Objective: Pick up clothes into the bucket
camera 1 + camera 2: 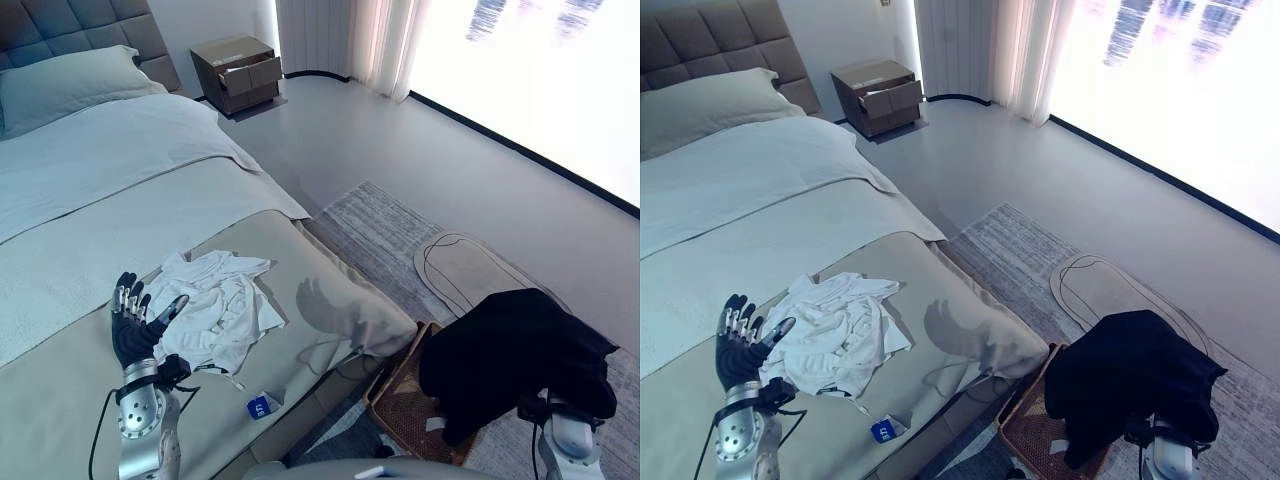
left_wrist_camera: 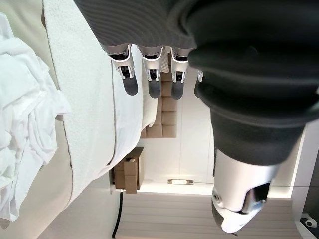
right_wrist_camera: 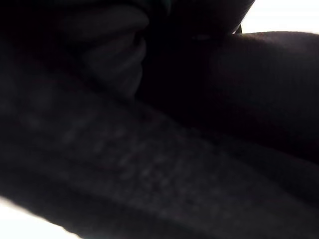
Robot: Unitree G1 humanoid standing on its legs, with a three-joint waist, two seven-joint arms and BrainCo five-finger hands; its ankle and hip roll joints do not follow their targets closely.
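Observation:
A heap of white clothes [image 1: 215, 305] lies crumpled on the beige blanket near the foot of the bed. My left hand [image 1: 133, 325] is raised just to its left, open with straight fingers [image 2: 152, 74], holding nothing. A black garment [image 1: 510, 355] hangs draped over the end of my right arm [image 1: 570, 440], directly above a brown woven basket [image 1: 400, 400] on the floor by the bed's corner. The black cloth [image 3: 174, 149] covers the right hand, so its grip is hidden.
A small blue-and-white item [image 1: 260, 406] lies at the bed's edge. A striped rug [image 1: 390, 235] and an oval mat [image 1: 470, 270] lie on the floor beyond the basket. A brown nightstand [image 1: 238, 72] stands by the headboard, and a pillow [image 1: 70, 85] lies at the head of the bed.

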